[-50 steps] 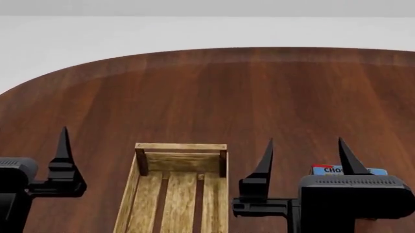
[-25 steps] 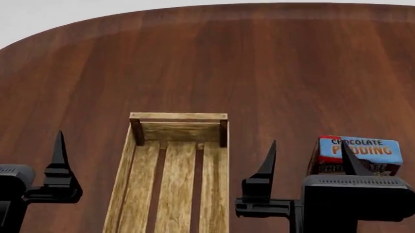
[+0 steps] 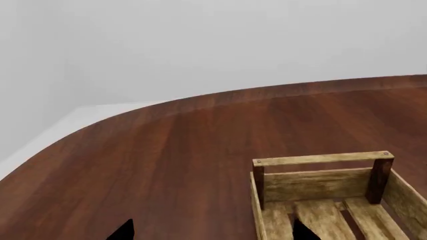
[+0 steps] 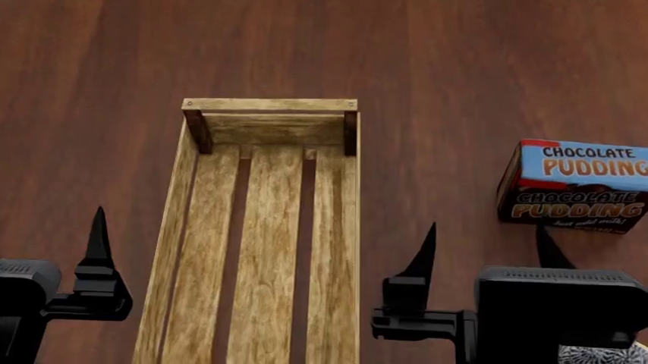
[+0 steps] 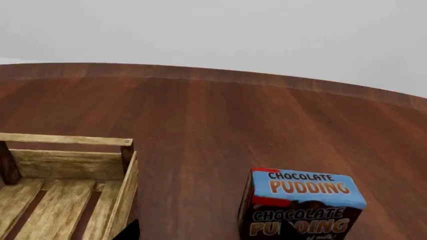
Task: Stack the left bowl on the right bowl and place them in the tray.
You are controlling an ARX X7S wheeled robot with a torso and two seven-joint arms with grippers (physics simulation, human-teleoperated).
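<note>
Head view: the tray lies lengthwise on the dark wood table, between the two tools. The left tool shows only one upright black finger beside the tray's left plank, so its spread cannot be told here. The right tool stands with its fingers wide apart, nothing between them; the chocolate pudding box sits just beyond its outer finger. A patterned object at the lower right corner is too cropped to identify.

Left wrist view: the tray's end wall and corner posts lie ahead of the left tool, whose two dark fingertips show wide apart and empty. The box does not appear.

Right wrist view: the pudding box stands ahead of the right tool, the tray's corner off to one side, well apart from the box.
</note>
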